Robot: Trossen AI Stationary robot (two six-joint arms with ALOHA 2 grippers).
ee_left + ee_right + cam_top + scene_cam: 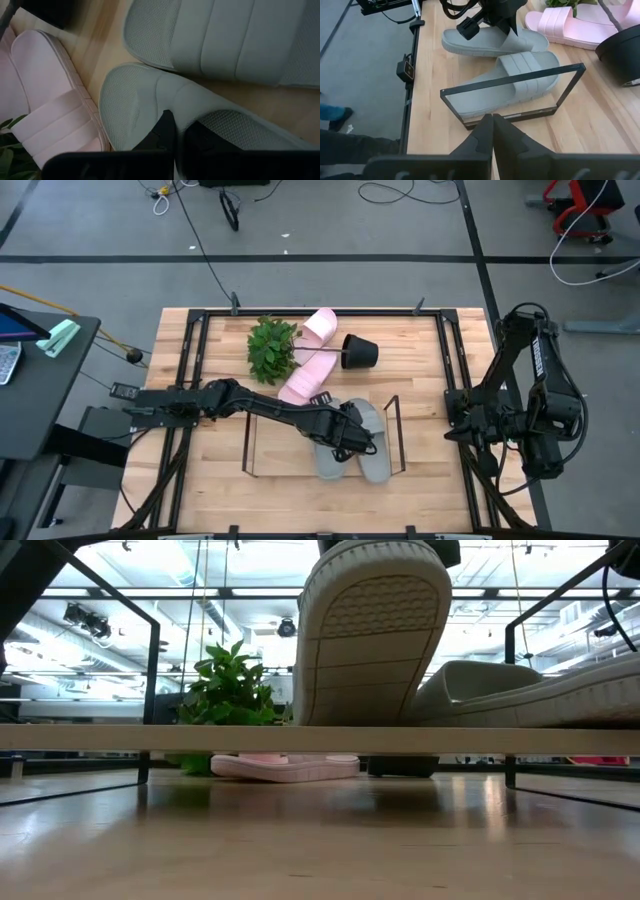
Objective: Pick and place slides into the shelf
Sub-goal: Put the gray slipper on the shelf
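Two grey-green slides lie side by side within the black wire shelf point(397, 435), near its right end. My left gripper point(350, 438) is shut on the left one point(328, 462). In the low view this slide point(372, 635) shows its ribbed sole, tipped up. The other grey-green slide point(376, 462) lies flat, sole down. Two pink slides point(305, 380) point(320, 325) lie on the table beyond the shelf. My right gripper point(492, 116) is shut on nothing, raised at the table's right side. My left gripper pinches the strap point(172, 102) of the left grey-green slide between its two fingers, at the strap's edge. The fingers slant down from the table's left side. The slide is tilted, its near end raised and its sole point(372, 635) facing the table's near edge.
A green plant point(272, 348) lies toppled beside its black pot point(358, 352) at the table's far middle, next to the pink slides. Black rails point(190, 360) run along the table's sides. Bare wood lies inside the shelf's left half point(275, 445).
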